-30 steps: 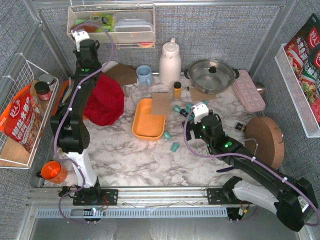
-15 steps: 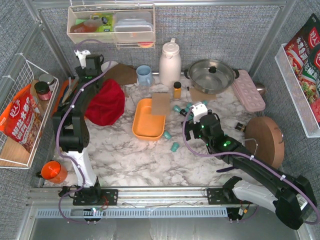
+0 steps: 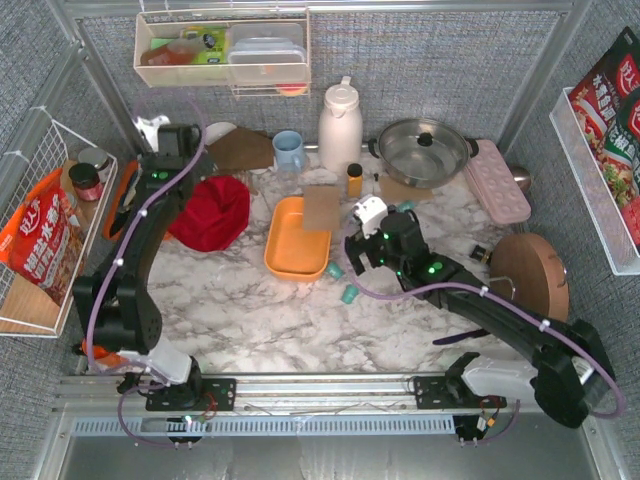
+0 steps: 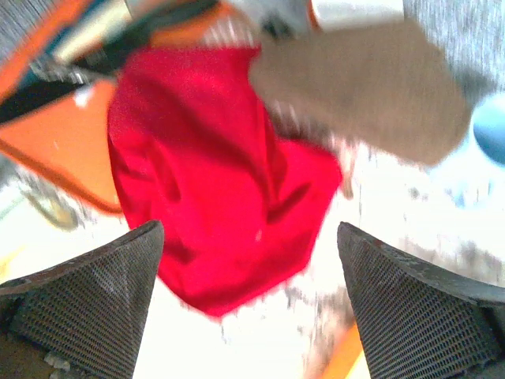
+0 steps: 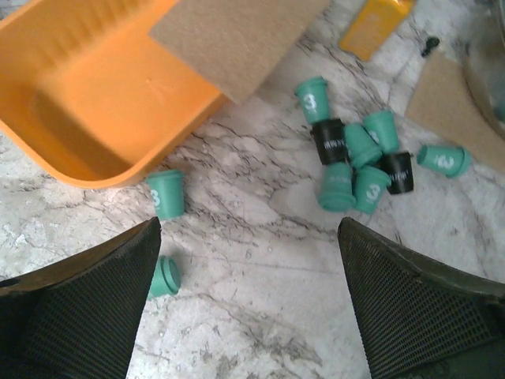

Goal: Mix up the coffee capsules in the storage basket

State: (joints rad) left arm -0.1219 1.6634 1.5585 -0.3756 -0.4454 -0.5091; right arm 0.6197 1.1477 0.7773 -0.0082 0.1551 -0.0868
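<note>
The orange-yellow storage basket [image 3: 290, 245] [image 5: 79, 79] lies mid-table, a brown card sheet [image 5: 237, 39] overlapping its far corner; its visible inside is bare. Two teal coffee capsules [image 5: 166, 193] [image 3: 349, 294] lie on the marble just outside the basket. A cluster of teal and black capsules [image 5: 359, 158] sits farther right. My right gripper [image 5: 248, 229] [image 3: 354, 256] hangs open over bare marble between the two groups, holding nothing. My left gripper [image 4: 248, 233] [image 3: 172, 145] is open above the red cloth [image 4: 213, 174], far left of the basket.
Along the back stand a blue cup [image 3: 288, 150], a white flask [image 3: 340, 125], an amber bottle [image 3: 354, 180], a steel pot [image 3: 420, 150] and a pink egg tray [image 3: 497, 180]. A round wooden board [image 3: 530, 280] lies right; a wire rack [image 3: 40, 240] hangs left.
My left gripper came down from the wall shelf to above the red cloth and went from shut to open. The right gripper shifted left, closer to the basket.
</note>
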